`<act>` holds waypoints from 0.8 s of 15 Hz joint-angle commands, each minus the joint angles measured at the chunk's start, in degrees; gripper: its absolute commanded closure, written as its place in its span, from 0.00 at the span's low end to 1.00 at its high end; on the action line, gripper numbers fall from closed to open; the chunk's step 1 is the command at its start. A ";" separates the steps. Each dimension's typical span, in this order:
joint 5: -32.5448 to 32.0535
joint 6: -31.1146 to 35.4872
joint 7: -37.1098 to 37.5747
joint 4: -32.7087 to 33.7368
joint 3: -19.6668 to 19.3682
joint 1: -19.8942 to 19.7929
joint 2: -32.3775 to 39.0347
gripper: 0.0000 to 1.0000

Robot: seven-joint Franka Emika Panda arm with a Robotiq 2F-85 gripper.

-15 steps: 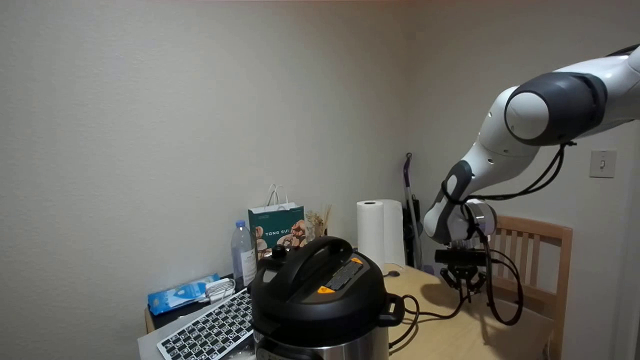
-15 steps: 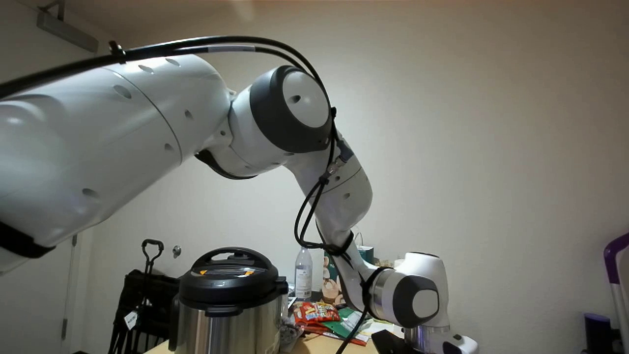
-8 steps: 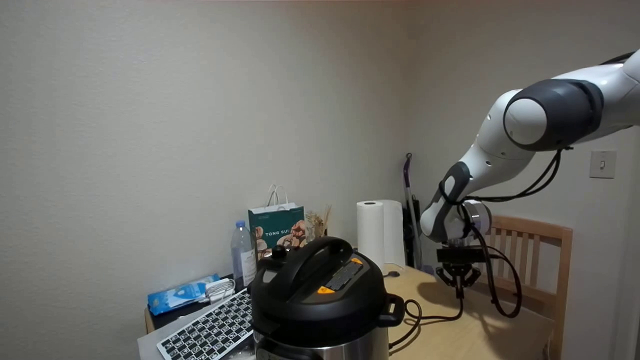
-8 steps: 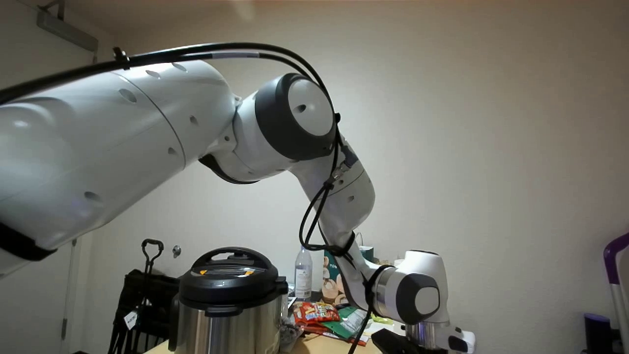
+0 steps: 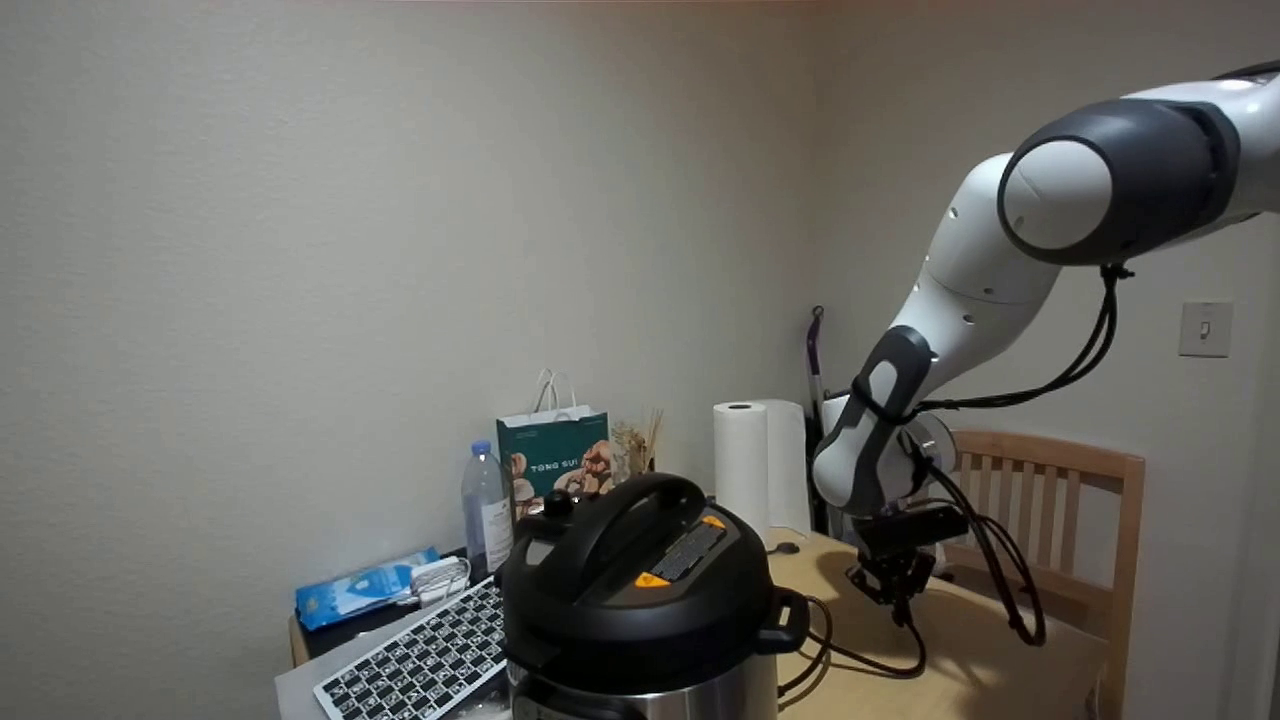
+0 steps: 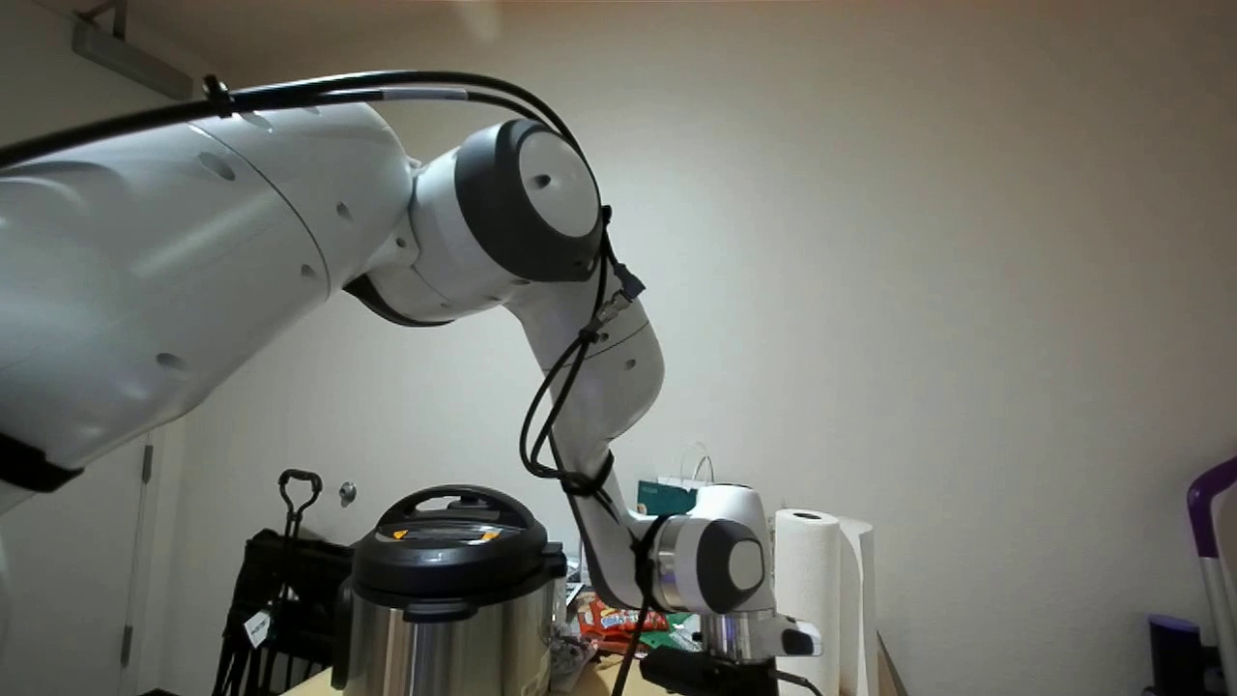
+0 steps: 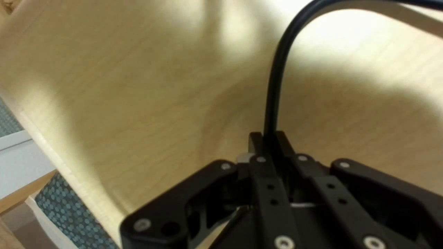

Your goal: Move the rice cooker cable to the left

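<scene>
The rice cooker (image 5: 640,600) has a black domed lid and silvery body; it also shows in an exterior view (image 6: 454,570). Its thin black cable (image 5: 885,668) runs from behind the cooker across the table and curves up to my gripper (image 5: 903,612). The gripper is tilted above the table, to the right of the cooker in that view. In the wrist view my gripper (image 7: 269,140) is shut with the cable (image 7: 277,74) pinched between its fingertips. From there the cable arcs to the upper right. In an exterior view the fingertips are below the frame.
The wooden table (image 5: 960,660) has a wooden chair (image 5: 1050,520) behind it. A paper towel roll (image 5: 742,465), a green bag (image 5: 555,455), a bottle (image 5: 487,510) and a keyboard (image 5: 420,650) stand or lie around the cooker. Snack packets (image 6: 618,619) lie near the cooker.
A second ago the fingers looked slightly apart at the cable; they have closed on it. The gripper has tilted and moved left in both exterior views, drawing the cable along. The cooker has not moved.
</scene>
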 commanded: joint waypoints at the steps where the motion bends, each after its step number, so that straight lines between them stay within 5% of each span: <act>1: -6.12 3.52 -2.51 -11.55 -0.73 5.01 -6.65 0.96; 3: -9.66 4.39 -4.25 -13.71 -1.02 6.17 -8.45 0.96; 4: -6.90 2.62 -0.50 -8.57 -0.20 5.42 -3.97 0.84; 11: -8.69 3.12 -2.36 -11.07 -0.59 6.07 -6.46 0.84; 12: -8.69 3.12 -2.37 -11.07 -0.59 6.07 -6.46 0.96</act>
